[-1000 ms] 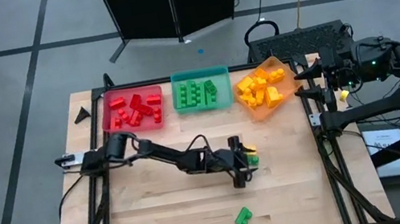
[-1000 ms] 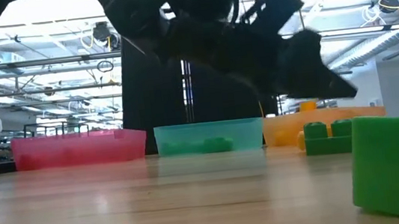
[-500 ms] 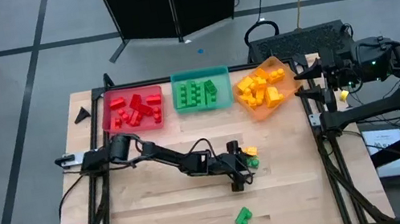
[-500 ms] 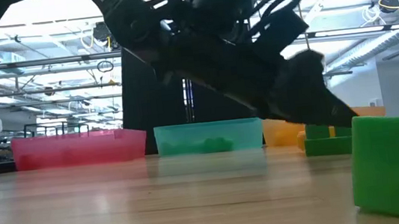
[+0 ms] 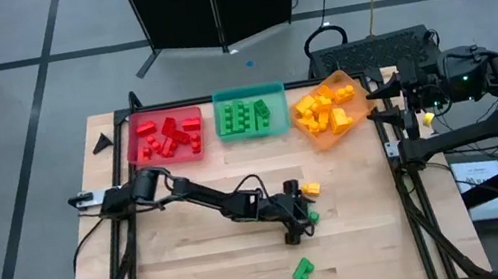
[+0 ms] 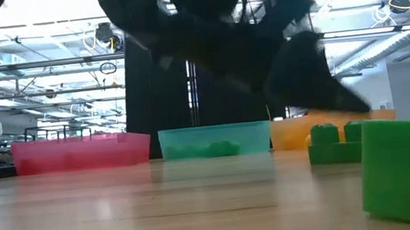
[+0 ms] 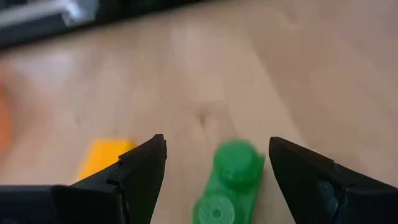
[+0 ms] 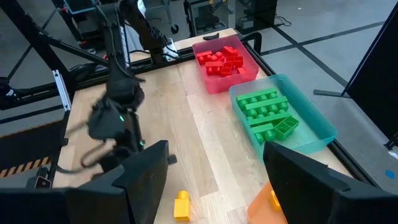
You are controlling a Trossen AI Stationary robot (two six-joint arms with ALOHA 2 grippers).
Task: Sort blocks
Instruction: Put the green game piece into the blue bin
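Already most of the sorting shows along the upper part of the high view: from the left, the red tray (image 5: 166, 138) holds red blocks, the teal tray (image 5: 251, 114) green ones, and the orange tray (image 5: 329, 113) yellow ones. Below them, at frame centre, the left gripper (image 5: 300, 223) has slid down and slightly left over the last second, off the spot where a yellow and a green brick sat together. The yellow block (image 5: 311, 189) now lies clear, just above and right of the fingers, while a small green block (image 7: 229, 184) sits between the jaws in the left wrist view. The fingers (image 7: 134, 173) stand part open and have eased inward a little, but gaps still show on both sides of the brick, so nothing is gripped yet. That suggests the arm has chosen the green piece and is closing for the pick, with the teal tray its likely goal. Another green block (image 5: 302, 270) waits lower in the frame. Far right, the right gripper (image 8: 214, 180) hangs off the table edge, jaws part open and empty.
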